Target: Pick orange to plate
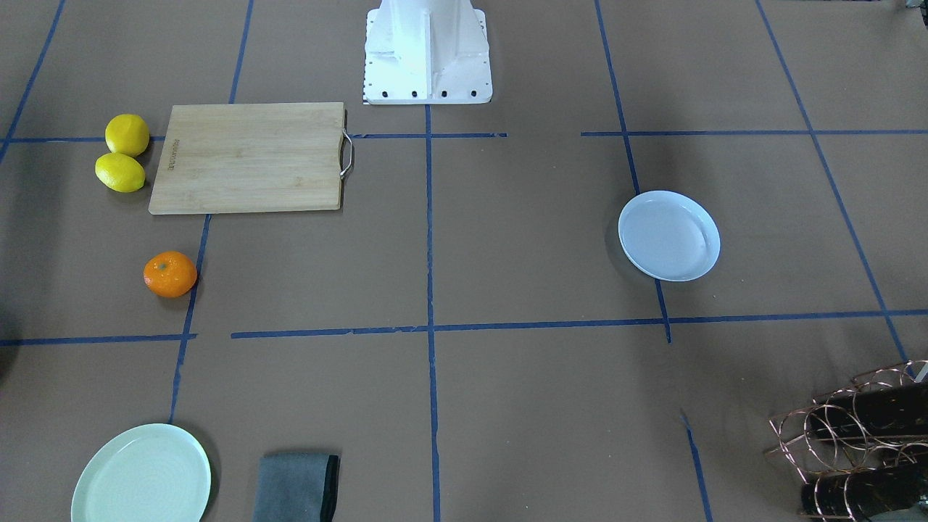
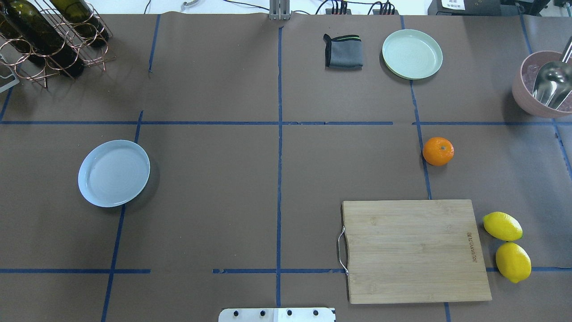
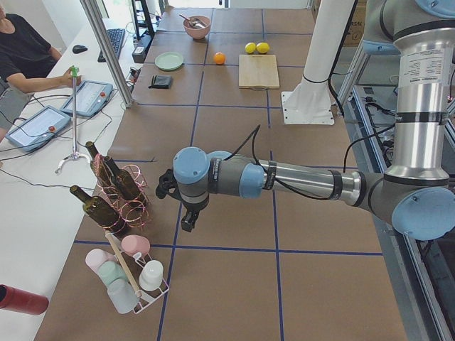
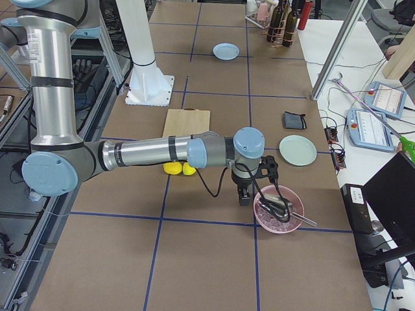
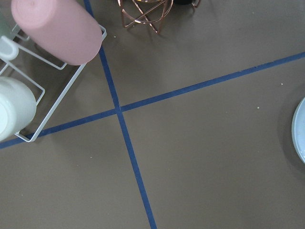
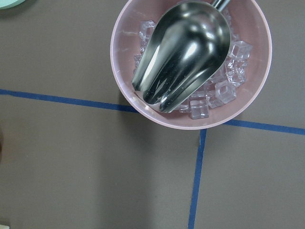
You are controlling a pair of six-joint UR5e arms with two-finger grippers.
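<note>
**Step in hand:** the task is judged not yet begun. Nothing is gripped and the orange rests on the table. The next move calls for the left arm to travel in toward the blue plate; the orange is to be taken across its width, as a round fruit may roll.

**Arms:** the right arm stretches low and level, past the board's lemon side, wrist turned down. The left arm is likewise stretched level, far off the board's handle side.

**Cutting board:** lies flat, bare.

**Plate:** the plate sits well apart from the board, off its handle side, and is empty.

**Orange:** just beyond the board's far edge, near its lemon-side corner, not touching it.

**Grippers:** the right gripper hangs beside a pink bowl; the left gripper hangs near a bottle rack. The jaws of both are spread.
</note>
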